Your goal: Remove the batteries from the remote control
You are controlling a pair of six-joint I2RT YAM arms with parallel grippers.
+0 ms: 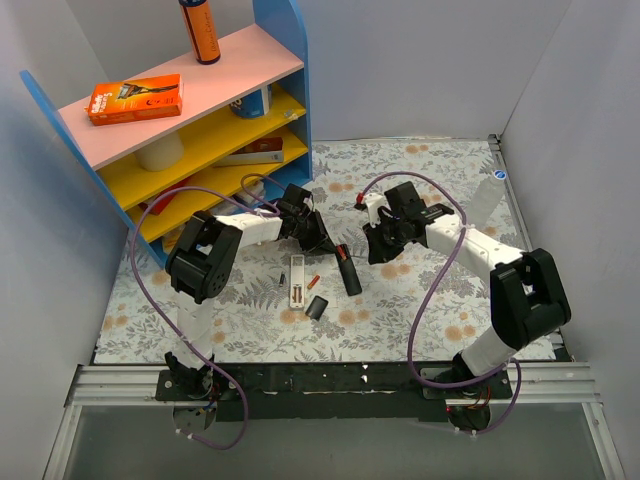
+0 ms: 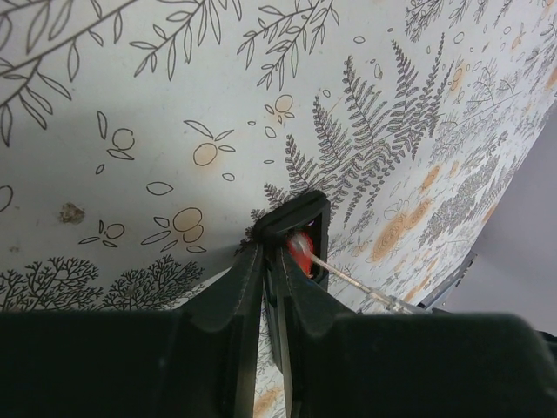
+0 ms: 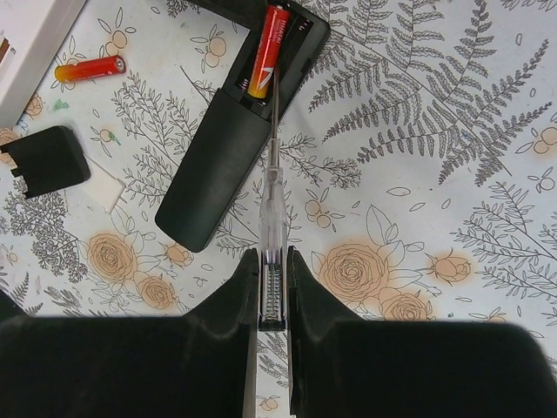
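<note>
The black remote [image 3: 218, 165] lies on the patterned mat with its battery bay open. One red-and-orange battery [image 3: 268, 48] sits in the bay. My right gripper [image 3: 274, 257] is shut on a clear-handled screwdriver [image 3: 274, 209], whose metal tip reaches the bay beside that battery. My left gripper [image 2: 271, 248] is shut on the far end of the black remote [image 2: 300, 213], where the red battery [image 2: 301, 252] and the screwdriver shaft [image 2: 357, 283] also show. A loose red battery [image 3: 87, 68] lies on the mat to the left. In the top view both grippers [image 1: 325, 243] [image 1: 372, 252] flank the remote [image 1: 349, 275].
A white remote [image 1: 296, 280] lies left of the black one, with a black square cover piece [image 1: 317, 307] in front of it. A blue shelf unit [image 1: 200, 110] with an orange box [image 1: 135, 98] stands at the back left. A clear bottle [image 1: 485, 200] stands at the right wall.
</note>
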